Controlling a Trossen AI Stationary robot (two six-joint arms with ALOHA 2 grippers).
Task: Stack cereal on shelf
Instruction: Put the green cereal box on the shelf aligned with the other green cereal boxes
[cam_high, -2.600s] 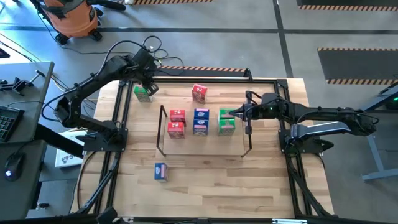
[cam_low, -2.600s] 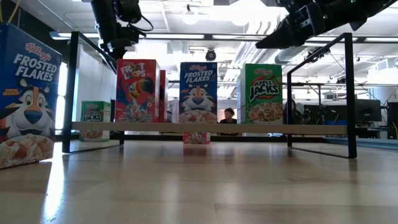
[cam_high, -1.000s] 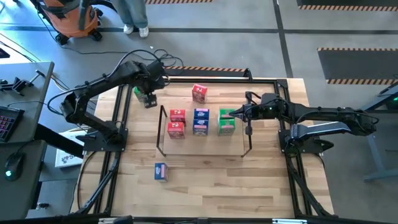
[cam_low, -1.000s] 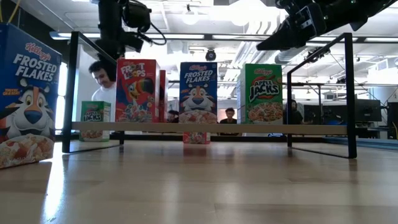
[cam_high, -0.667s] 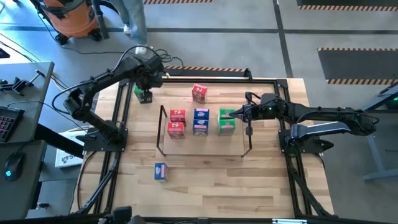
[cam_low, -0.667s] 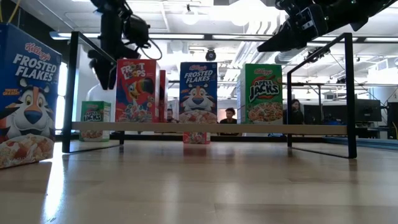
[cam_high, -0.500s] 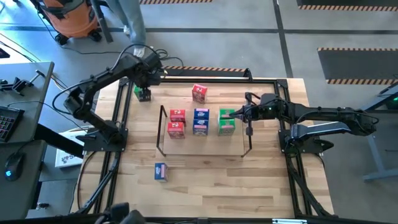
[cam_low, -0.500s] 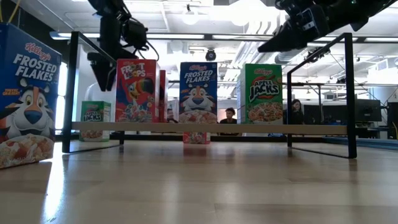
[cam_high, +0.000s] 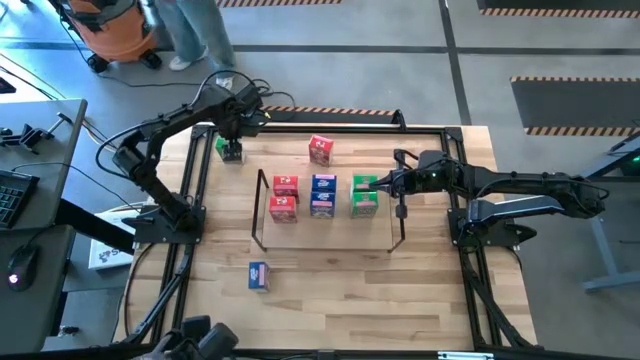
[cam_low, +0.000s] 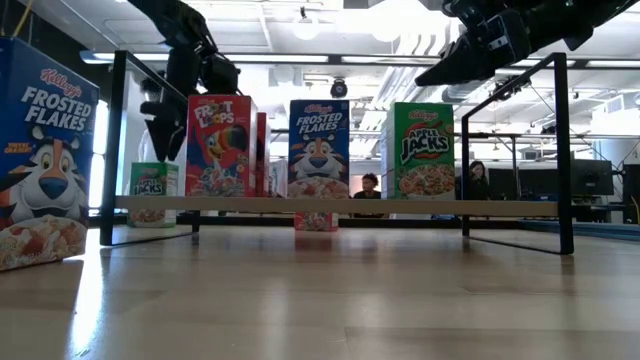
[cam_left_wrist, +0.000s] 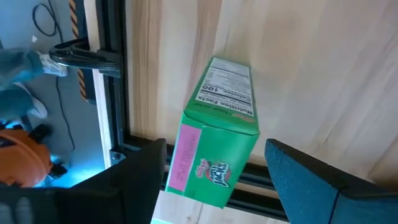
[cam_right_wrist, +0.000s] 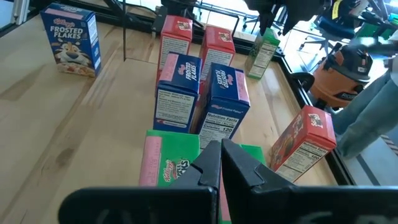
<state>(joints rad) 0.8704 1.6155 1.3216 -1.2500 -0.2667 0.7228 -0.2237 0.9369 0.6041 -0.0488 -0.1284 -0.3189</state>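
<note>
Your left hand (cam_high: 231, 140) is up in the upper left of the overhead shot, hanging right over the lone green cereal box (cam_high: 230, 150) near the desk's (cam_high: 330, 290) far left edge, fingers spread wide on either side of it and not pinching it as far as the wrist cam shows (cam_left_wrist: 219, 134). Your right hand (cam_high: 385, 182) sits at the right end of the shelf (cam_high: 262, 215), fingers pressed together, tip just above the green boxes (cam_high: 364, 195) there. Inside the shelf outline you've got red boxes (cam_high: 284, 197) on the left, blue ones (cam_high: 323, 195) in the middle, green on the right. One red box (cam_high: 321, 149) stands loose behind the shelf, and a blue box (cam_high: 259, 275) sits alone toward the lower left of the desk. A person (cam_high: 190, 30) stands past the desk at the top.
</note>
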